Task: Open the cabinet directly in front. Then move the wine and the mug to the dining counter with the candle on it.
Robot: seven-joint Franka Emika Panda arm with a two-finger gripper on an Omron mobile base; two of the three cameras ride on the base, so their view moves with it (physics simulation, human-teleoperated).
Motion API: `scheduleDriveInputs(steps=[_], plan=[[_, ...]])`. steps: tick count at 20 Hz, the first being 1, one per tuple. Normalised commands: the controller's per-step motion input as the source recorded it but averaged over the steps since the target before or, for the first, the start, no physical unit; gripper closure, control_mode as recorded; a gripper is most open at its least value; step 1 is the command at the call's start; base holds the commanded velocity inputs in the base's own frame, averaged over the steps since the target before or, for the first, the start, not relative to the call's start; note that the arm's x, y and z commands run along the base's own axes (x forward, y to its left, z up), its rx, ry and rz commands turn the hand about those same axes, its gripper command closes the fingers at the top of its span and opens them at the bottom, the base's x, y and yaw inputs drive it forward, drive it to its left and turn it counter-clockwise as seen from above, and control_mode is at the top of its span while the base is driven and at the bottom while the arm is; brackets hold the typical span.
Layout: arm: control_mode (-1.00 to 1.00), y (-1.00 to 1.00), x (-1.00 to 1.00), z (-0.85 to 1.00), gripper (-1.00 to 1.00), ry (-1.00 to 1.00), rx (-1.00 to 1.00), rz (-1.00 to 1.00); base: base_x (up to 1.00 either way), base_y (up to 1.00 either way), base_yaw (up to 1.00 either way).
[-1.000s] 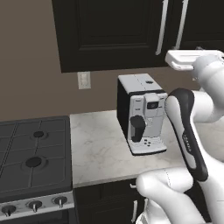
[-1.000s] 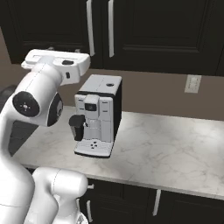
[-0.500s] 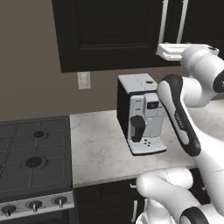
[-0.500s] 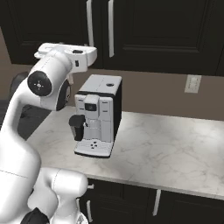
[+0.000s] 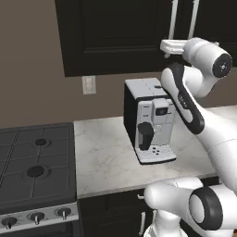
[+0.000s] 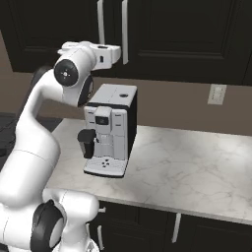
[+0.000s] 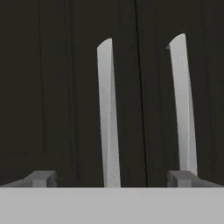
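The dark cabinet (image 5: 115, 32) (image 6: 187, 34) hangs above the counter with both tall doors closed. Its two pale bar handles (image 5: 173, 18) (image 6: 124, 29) stand side by side at the seam. My gripper (image 5: 165, 46) (image 6: 119, 52) (image 7: 111, 177) is raised in front of the doors' lower part and is open, holding nothing. In the hand view the left handle (image 7: 108, 113) rises between my fingertips (image 7: 41, 177), and the right handle (image 7: 181, 100) stands over the right one. The wine and the mug are hidden. The dining counter and the candle are out of view.
A grey and black coffee machine (image 5: 150, 122) (image 6: 110, 130) stands on the marble counter (image 5: 106, 157) (image 6: 197, 167) right under my hand. A gas stove (image 5: 34, 171) adjoins the counter on the left. A wall outlet (image 5: 88, 84) (image 6: 216, 93) sits on the brown wall.
My hand has risen and reached forward toward the cabinet doors, ending close in front of the two handles. The cabinet stays closed and the base has not moved.
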Motion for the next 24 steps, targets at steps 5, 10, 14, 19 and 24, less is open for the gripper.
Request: scheduleDriveInputs(steps=[5,10,14,19,24], plan=[[-1.0,0.0,0.65,0.0,-1.0,0.03,0.0,0.0,0.0,0.0,0.0],[-1.0,0.0,0.56,0.0,-1.0,0.0,0.0,0.0,0.0,0.0,0.0],[-1.0,0.0,0.7,-0.04,-1.0,0.0,0.0,0.0,0.0,0.0,0.0],[-1.0,0.0,0.75,-0.07,-1.0,0.0,0.0,0.0,0.0,0.0,0.0],[-1.0,0.0,0.4,-0.03,1.0,0.0,0.0,0.0,0.0,0.0,0.0]])
